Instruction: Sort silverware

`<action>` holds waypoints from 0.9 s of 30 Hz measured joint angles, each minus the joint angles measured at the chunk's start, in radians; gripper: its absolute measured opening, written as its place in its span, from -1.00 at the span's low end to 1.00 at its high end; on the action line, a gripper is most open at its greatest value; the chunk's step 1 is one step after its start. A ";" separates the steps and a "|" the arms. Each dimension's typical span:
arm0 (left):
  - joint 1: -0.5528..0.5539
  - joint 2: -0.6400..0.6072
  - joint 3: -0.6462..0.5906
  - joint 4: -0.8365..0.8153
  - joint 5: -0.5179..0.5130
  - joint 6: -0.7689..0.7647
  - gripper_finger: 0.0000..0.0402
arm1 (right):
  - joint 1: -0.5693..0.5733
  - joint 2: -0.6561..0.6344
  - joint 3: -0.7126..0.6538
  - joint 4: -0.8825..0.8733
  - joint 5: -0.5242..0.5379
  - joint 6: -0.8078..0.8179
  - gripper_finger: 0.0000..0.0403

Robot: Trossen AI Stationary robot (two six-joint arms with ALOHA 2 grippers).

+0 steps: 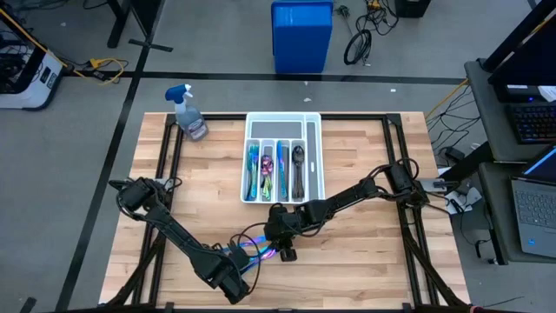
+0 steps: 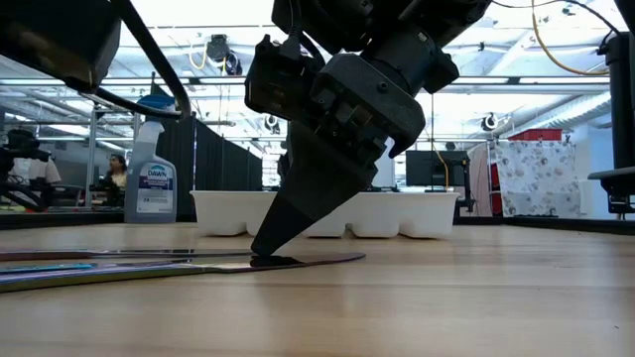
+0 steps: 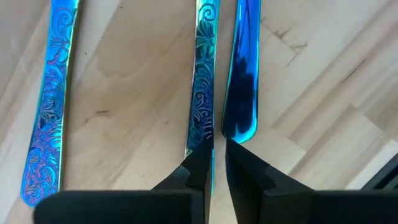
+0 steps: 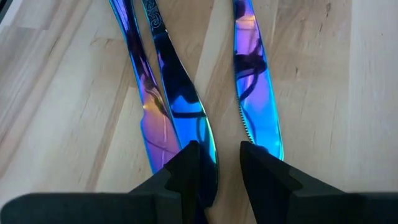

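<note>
Three iridescent blue knives [image 1: 258, 252] lie flat on the wood table, side by side, between my two grippers. More silverware lies in the white tray [image 1: 314, 156] behind them. My left gripper [image 3: 214, 155] points straight down at the handle ends and is nearly shut above the middle, ornate handle [image 3: 204, 87]; a smooth blue handle [image 3: 242, 93] lies right beside it. My right gripper [image 4: 219, 158] slants down at the blade tips and stands open, with bare wood showing in the gap between its fingers. My left gripper covers the free end of the ornate handle [image 3: 200, 140] with one of its two fingers, from above, lying along it. A thin teal edge shows in the slit between them. The knife lies on the table. My right gripper slants down from the far right. One fingertip [image 4: 186, 162] covers the middle knife's blade tip [image 4: 199, 134], and the other [image 4: 261, 165] covers the serrated knife's tip [image 4: 267, 140]. In the low view the fingertips meet a blade tip [image 2: 288, 261] flat on the table.
The white tray [image 2: 327, 213] stands at the table's far middle, with sorted cutlery in its compartments. A spray bottle [image 1: 189, 113] stands at the far left corner. A blue bin [image 1: 301, 35] is on the floor beyond the table.
</note>
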State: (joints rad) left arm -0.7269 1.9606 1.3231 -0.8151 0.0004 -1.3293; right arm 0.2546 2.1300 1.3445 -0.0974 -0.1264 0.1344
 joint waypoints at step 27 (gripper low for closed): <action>0.015 0.050 -0.018 -0.130 -0.081 0.051 -0.91 | 0.029 0.002 -0.001 0.020 -0.005 -0.060 -0.50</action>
State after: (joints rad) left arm -0.7117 2.0106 1.3054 -0.9447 -0.0811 -1.2781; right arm 0.2839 2.1315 1.3437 -0.0776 -0.1318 0.0742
